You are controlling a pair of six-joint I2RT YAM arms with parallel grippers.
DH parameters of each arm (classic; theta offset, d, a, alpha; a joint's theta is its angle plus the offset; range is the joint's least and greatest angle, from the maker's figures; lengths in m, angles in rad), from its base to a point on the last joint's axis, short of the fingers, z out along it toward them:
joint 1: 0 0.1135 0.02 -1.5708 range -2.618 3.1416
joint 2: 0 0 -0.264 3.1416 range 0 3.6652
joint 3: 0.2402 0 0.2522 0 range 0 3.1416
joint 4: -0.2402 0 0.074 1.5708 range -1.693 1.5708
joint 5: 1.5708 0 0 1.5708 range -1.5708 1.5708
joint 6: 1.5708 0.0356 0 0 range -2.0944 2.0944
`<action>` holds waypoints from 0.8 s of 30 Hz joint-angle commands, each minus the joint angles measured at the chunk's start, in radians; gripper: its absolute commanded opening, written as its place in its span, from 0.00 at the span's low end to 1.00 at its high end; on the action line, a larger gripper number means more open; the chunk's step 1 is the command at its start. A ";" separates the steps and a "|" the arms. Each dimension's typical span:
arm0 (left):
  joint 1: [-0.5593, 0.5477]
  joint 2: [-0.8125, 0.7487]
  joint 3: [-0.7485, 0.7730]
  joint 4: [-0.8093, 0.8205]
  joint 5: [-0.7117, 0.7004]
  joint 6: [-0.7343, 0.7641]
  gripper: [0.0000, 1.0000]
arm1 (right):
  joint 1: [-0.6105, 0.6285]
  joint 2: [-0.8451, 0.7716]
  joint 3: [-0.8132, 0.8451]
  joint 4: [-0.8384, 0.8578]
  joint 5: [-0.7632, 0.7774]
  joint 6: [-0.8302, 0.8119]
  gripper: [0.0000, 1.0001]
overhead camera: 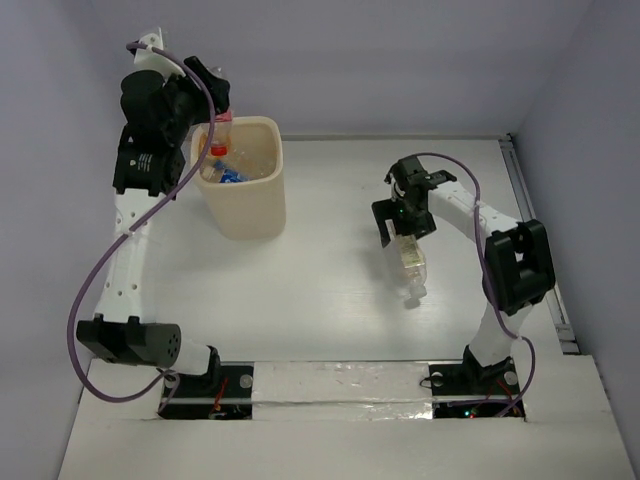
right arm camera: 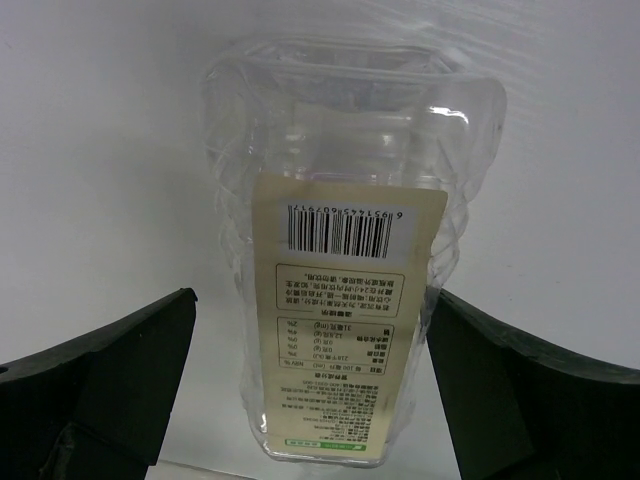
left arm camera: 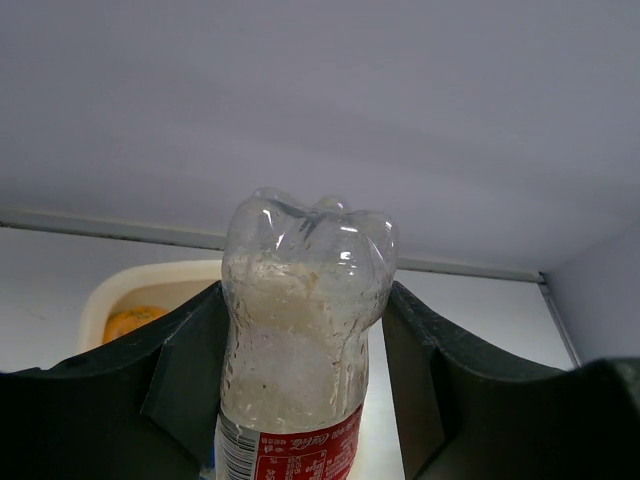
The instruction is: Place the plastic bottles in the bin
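Observation:
My left gripper (overhead camera: pixel 212 92) is raised over the back left rim of the cream bin (overhead camera: pixel 250 208). It is shut on a clear red-labelled bottle (left arm camera: pixel 300 340), base pointing away and pink cap (overhead camera: pixel 222 118) towards the bin's mouth. An orange bottle (overhead camera: pixel 213 150) and a blue-labelled bottle (overhead camera: pixel 230 174) lie inside the bin. The bin's rim (left arm camera: pixel 120 285) and the orange bottle (left arm camera: pixel 135 322) also show in the left wrist view. My right gripper (overhead camera: pixel 400 228) is open, low over a clear cream-labelled bottle (overhead camera: pixel 411 262) lying on the table. That bottle (right arm camera: pixel 345 250) sits between the spread fingers (right arm camera: pixel 130 360).
The white table (overhead camera: pixel 330 300) is walled at the back and both sides. A rail (overhead camera: pixel 535 230) runs along its right edge. The left arm's purple cable (overhead camera: pixel 85 290) loops out to the left.

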 commanded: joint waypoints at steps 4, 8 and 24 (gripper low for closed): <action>0.056 0.035 -0.068 0.196 0.017 -0.045 0.31 | 0.001 0.031 -0.038 0.052 -0.032 0.001 1.00; 0.056 -0.003 -0.274 0.374 0.000 -0.024 0.31 | 0.001 0.054 -0.064 0.077 -0.052 0.016 0.99; 0.046 -0.121 -0.550 0.569 -0.002 -0.007 0.85 | 0.027 -0.279 0.057 0.267 -0.201 0.163 0.65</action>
